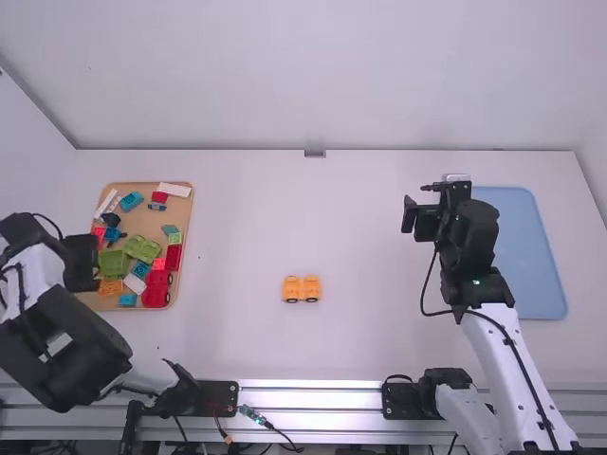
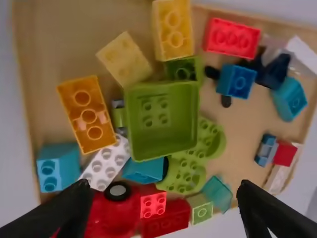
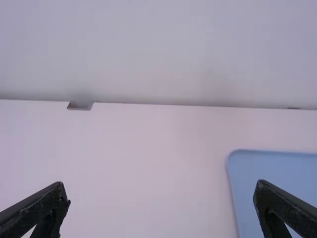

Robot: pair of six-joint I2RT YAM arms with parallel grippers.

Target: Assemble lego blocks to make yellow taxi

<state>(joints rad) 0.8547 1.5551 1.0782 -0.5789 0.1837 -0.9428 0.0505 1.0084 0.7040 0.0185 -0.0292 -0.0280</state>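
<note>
On the white table [image 1: 379, 341], near the middle, two orange pieces [image 1: 302, 289] with dark wheels, close side by side. Off to the left, a tan tray [image 1: 144, 223] of mixed toy blocks: green [image 1: 143, 248], red [image 1: 156, 292], blue [image 1: 132, 201] and white [image 1: 174, 190]. Over that tray's left side, the left gripper [image 1: 87, 263], on the left arm [image 1: 59, 353]. Well apart on the right, a blue tray [image 1: 542, 251], with the right gripper [image 1: 415, 214] to its left, at the end of the right arm [image 1: 517, 365].
</note>
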